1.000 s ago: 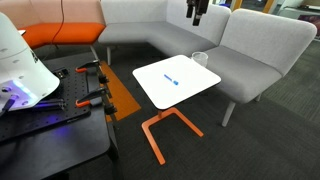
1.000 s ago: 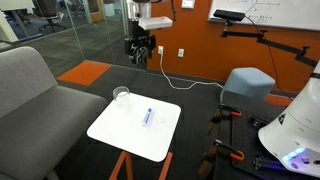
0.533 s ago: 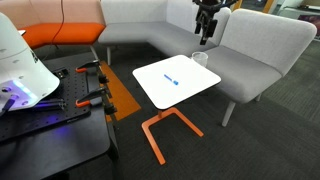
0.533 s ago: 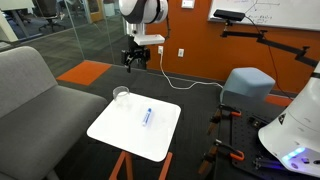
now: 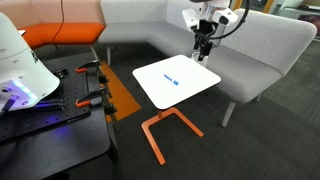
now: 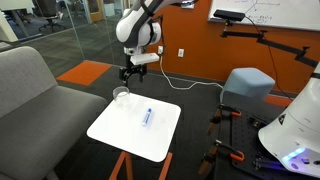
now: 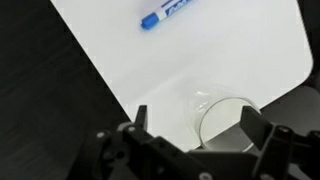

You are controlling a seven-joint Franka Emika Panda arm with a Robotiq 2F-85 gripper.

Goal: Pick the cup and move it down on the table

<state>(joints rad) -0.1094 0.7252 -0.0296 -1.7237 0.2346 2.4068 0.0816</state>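
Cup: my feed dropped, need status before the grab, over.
Gripper open, above cup, not gripping yet. Cup upright near white table corner. Blue marker lies apart, nothing blocking.

My black two-fingered gripper (image 5: 203,53) hangs pointing down, jaws parted.
My white jointed arm (image 6: 140,22) arches over and bends at the wrist; in the wrist view my dark fingers (image 7: 140,120) stand wide apart.

White, glossy, rounded-shell robot arm (image 6: 135,28) with darker bands at the joints; a black, blocky two-fingered gripper (image 7: 197,122) at its tip; matte black tapered fingers (image 7: 140,122); dark mechanical housing behind them.
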